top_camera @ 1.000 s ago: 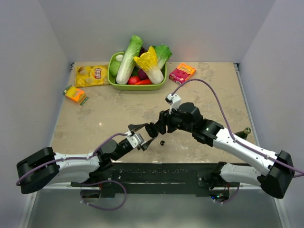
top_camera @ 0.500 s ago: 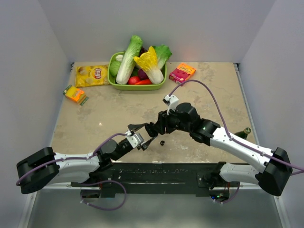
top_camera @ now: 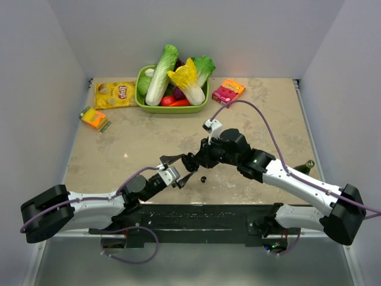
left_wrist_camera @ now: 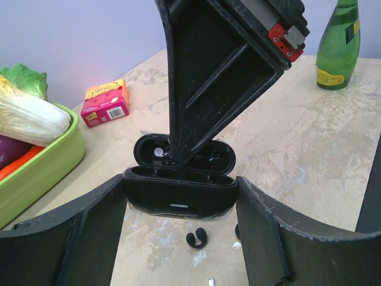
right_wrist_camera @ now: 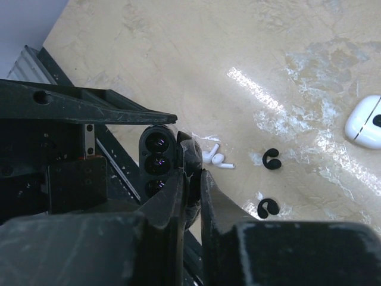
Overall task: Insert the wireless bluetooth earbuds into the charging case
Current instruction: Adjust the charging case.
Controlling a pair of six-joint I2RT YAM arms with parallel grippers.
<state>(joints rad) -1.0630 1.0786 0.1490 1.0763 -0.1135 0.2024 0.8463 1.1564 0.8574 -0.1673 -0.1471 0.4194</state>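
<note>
A black case (left_wrist_camera: 178,193), its lid (left_wrist_camera: 146,152) standing up, sits between the fingers of my left gripper (left_wrist_camera: 180,205), which is shut on its two ends well above the table. My right gripper (right_wrist_camera: 191,179) reaches in from above and is shut on the lid's edge; its fingers (left_wrist_camera: 208,89) fill the left wrist view. Two black hook-shaped earbuds (right_wrist_camera: 271,159) (right_wrist_camera: 267,207) lie on the table below, one showing under the case (left_wrist_camera: 197,238). A pair of white earbuds (right_wrist_camera: 215,158) lies beside them. The white charging case (right_wrist_camera: 364,122) rests farther off on the table.
At the back stands a green basket (top_camera: 172,107) of vegetables, flanked by a yellow chips bag (top_camera: 115,94), a pink box (top_camera: 228,91) and an orange packet (top_camera: 94,118). A green bottle (left_wrist_camera: 339,44) stands at the right edge. Both grippers (top_camera: 184,167) meet near the front centre.
My right gripper has moved slightly left onto the black case's lid and its jaws have closed on it. The left gripper and the case have stayed put.
</note>
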